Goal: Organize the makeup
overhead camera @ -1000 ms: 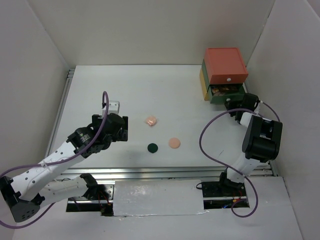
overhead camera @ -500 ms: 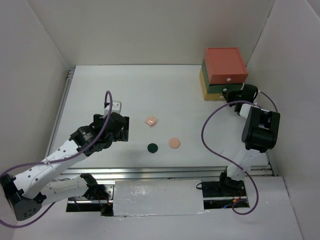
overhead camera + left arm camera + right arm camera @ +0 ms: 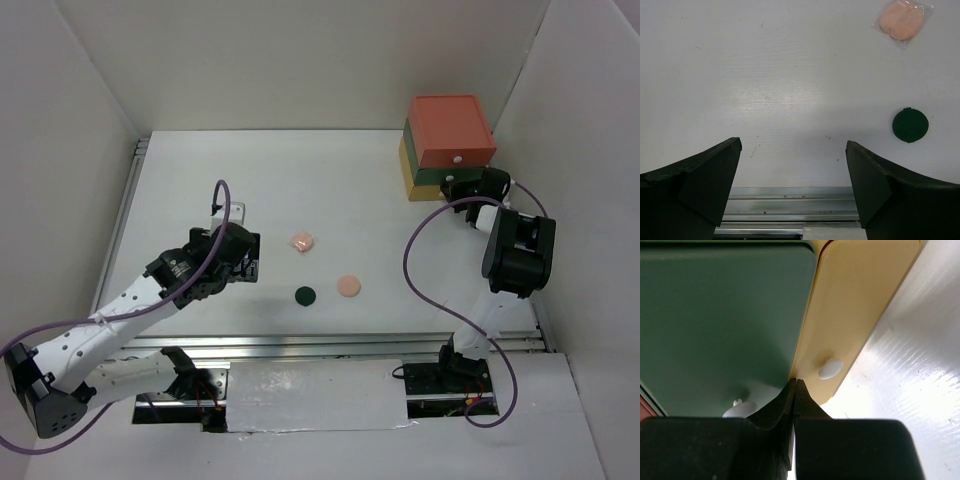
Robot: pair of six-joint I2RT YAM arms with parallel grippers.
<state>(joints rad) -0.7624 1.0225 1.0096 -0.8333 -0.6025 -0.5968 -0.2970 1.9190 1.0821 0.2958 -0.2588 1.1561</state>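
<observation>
Top external gives me the counter (image 3: pixel 200 180), then the drawer box (image 3: pixel 450 135) with my right claw (image 3: pixel 795 383) pinched shut at its drawer fronts; left claw (image 3: pixel 792 145) gapes wide, empty. Mid-counter lie the clear bag of pink puffs (image 3: pixel 302 242), peach compact (image 3: pixel 347 286) and dark-green compact (image 3: pixel 305 296), flat enough to skid from closing fingers

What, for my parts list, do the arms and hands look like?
Both the left arm and right arm have white links, black joints and a looping purple cable. The left hand and right hand have black wedge-shaped fingers.
</observation>
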